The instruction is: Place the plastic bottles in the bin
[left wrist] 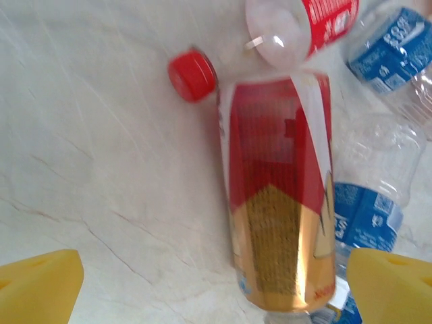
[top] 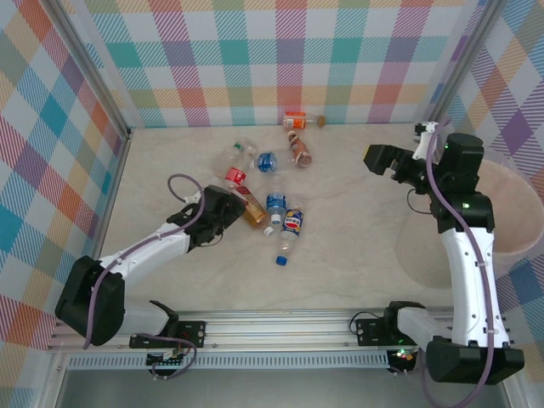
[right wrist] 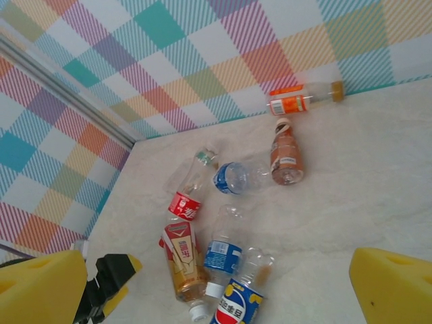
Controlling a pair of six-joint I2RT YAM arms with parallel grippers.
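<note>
Entry, as I read it from the remote station.

**Hidden or cut off**
- Bin [top: 514, 212]: at the right of the counter [top: 357, 255], partly covered by the right arm and cut by the picture's edge. I could not make out its contents.
- Left gripper [top: 223, 208]: in the top view the wrist housing hid its fingers.
- Red-and-gold bottle [left wrist: 280, 202]: its lower end ran off the left wrist picture, and its neighbours there were blurred.
- Blue-and-red labelled bottle [right wrist: 236, 304]: cut by the bottom edge of the right wrist picture.

**Arms**
- Left arm: stretched low from its base toward the bottle cluster. Left gripper [left wrist: 216, 290] had its yellow fingers [left wrist: 37, 287] wide apart and held nothing. The red-and-gold bottle [top: 251, 208] lay lengthwise on the counter between them.
- Right arm: stood upright with the forearm bent leftward. Right gripper [top: 378, 160] was raised over bare counter, beside the bin and well apart from the bottles. Its fingers [right wrist: 395, 283] were spread wide with nothing between them.

**Plastic bottles, all on the counter, eight counted**
- Orange-labelled bottle [top: 303, 120], against the far wall.
- Brown bottle [top: 299, 149], just before it.
- Clear green-capped bottle [top: 238, 154].
- Crushed blue-labelled bottle [top: 267, 161].
- Red-labelled bottle [top: 235, 176], touching the red-and-gold one.
- Upright-lying blue-labelled bottle [top: 275, 204].
- Blue-and-red labelled bottle [top: 291, 223], nearest the arms.
- Loose red cap [left wrist: 192, 75], beside the red-and-gold bottle's top.
</note>
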